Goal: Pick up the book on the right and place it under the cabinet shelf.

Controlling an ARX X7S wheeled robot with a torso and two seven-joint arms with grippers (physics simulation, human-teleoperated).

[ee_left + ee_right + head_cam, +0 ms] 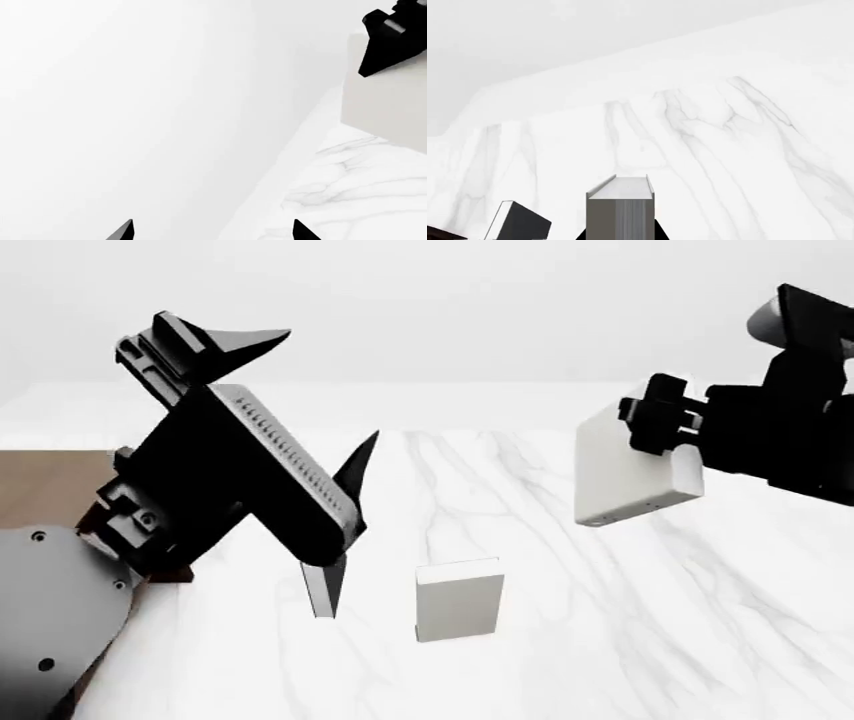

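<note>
Table (627, 640): white marble with grey veins, filling the lower part of the head view and seen again in both wrist views.
Cabinet (47, 485): only a brown wooden patch shows at the left edge of the head view, behind the left arm; its shelf cannot be made out.
Left arm (214, 490): a big black body raised over the left part of the table, tilted, on a grey base near the bottom corner.
Left gripper (314, 405): its two pointed black fingers stand wide apart, nothing between them; in the left wrist view the two tips show at the bottom edge, equally spread.
Right arm (787, 410): black, reaching in from the right edge of the head view.
Right gripper (657, 420): pinching the book near its upper corner, up in the air.
Book (630, 475): plain light grey, lifted clear of the table at the right, tilted, tiny dots along its lower narrow edge; well apart from the cabinet.
Grey book (459, 602): standing upright on the table near the middle, lighter along its top edge.
Black-faced book (324, 590): thin, standing upright just left of the grey book, partly behind the left arm.
</note>
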